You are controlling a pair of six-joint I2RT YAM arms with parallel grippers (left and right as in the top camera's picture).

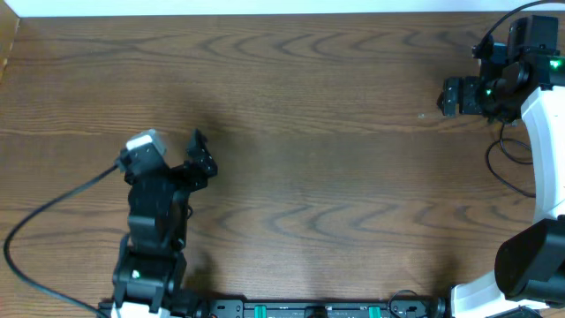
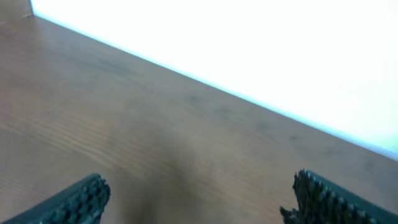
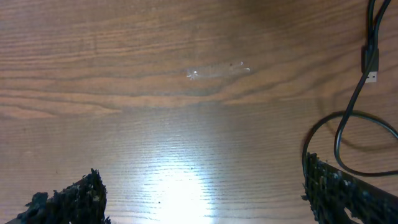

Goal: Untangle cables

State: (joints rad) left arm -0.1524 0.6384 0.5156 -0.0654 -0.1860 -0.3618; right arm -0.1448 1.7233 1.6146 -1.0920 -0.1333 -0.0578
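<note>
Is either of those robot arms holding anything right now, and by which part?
Nothing is held. The left end effector and right end effector both stand open; a black cable lies untouched beside the right one.

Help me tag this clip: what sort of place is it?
Likely a robotics lab bench: a wooden table, a left arm and a right arm mounted at it, and a thin cable.

We are losing the black cable (image 3: 356, 99) past the top and right edges of the right wrist view; the left wrist view is coming through blurred.
</note>
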